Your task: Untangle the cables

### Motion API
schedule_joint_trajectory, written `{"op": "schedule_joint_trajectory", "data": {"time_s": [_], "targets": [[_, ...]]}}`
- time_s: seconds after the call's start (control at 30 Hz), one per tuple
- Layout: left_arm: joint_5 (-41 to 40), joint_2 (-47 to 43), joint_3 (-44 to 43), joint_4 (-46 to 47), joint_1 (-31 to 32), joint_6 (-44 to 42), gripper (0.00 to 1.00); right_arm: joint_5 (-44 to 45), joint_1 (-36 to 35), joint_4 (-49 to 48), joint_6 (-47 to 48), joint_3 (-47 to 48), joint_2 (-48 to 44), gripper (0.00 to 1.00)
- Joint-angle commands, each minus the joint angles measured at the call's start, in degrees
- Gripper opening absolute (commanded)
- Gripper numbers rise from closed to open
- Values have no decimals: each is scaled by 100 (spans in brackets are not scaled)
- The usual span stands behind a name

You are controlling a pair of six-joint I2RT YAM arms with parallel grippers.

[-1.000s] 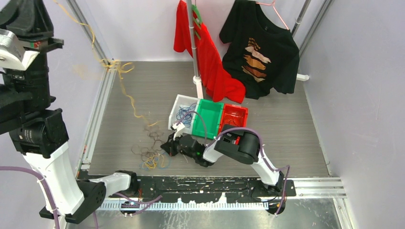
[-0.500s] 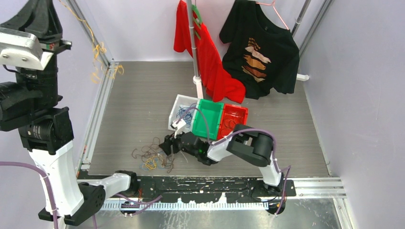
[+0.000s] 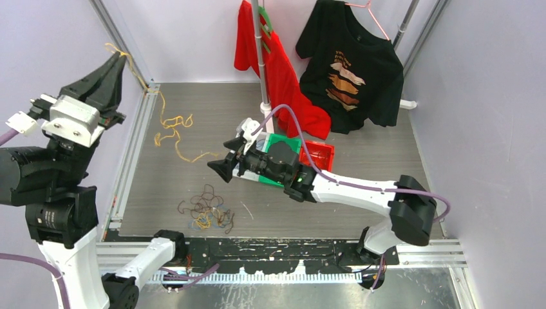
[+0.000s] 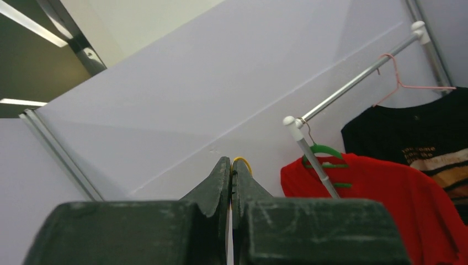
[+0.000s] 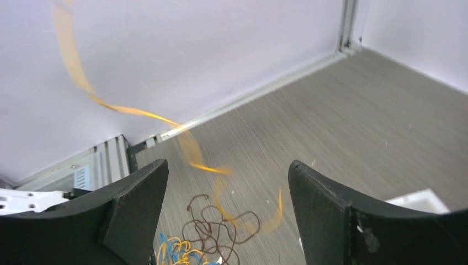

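Note:
A long yellow cable point(image 3: 172, 123) runs from my left gripper point(image 3: 119, 56), raised at the far left wall, down onto the table in loose loops. In the left wrist view that gripper point(image 4: 230, 165) is shut, with the yellow cable point(image 4: 243, 162) arching out at its tip. A tangle of brown, blue and yellow cables point(image 3: 206, 209) lies near the table's front left. My right gripper point(image 3: 217, 168) hovers open above the table, right of and behind the tangle. In its wrist view the right gripper point(image 5: 229, 182) holds nothing; brown cables point(image 5: 215, 226) lie below and the blurred yellow cable point(image 5: 193, 154) crosses beyond.
A green bin point(image 3: 278, 139) and a red bin point(image 3: 320, 154) sit mid-table, partly hidden by my right arm. A rack pole point(image 3: 261, 58) carries a red shirt point(image 3: 280, 80) and a black T-shirt point(image 3: 351, 71) at the back. An aluminium rail point(image 3: 132, 151) borders the left side.
My right gripper opened and rose from the tangle toward the bins. The left arm swung down and forward with the yellow cable, whose free end now lies apart from the tangle.

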State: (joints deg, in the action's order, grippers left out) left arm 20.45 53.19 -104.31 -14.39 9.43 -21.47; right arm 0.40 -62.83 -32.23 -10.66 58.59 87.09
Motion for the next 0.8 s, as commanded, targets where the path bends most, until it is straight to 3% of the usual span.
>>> {"op": "schedule_joint_trajectory", "data": {"time_s": [0.0, 0.23, 0.77], "targets": [[466, -178, 264, -412, 31, 102, 0, -630, -22, 585, 633, 392, -505, 84], [710, -323, 405, -670, 31, 273, 0, -1215, -24, 727, 730, 615, -605, 84], [777, -378, 376, -847, 32, 389, 0, -1746, -115, 183, -91, 1409, 304, 81]]}}
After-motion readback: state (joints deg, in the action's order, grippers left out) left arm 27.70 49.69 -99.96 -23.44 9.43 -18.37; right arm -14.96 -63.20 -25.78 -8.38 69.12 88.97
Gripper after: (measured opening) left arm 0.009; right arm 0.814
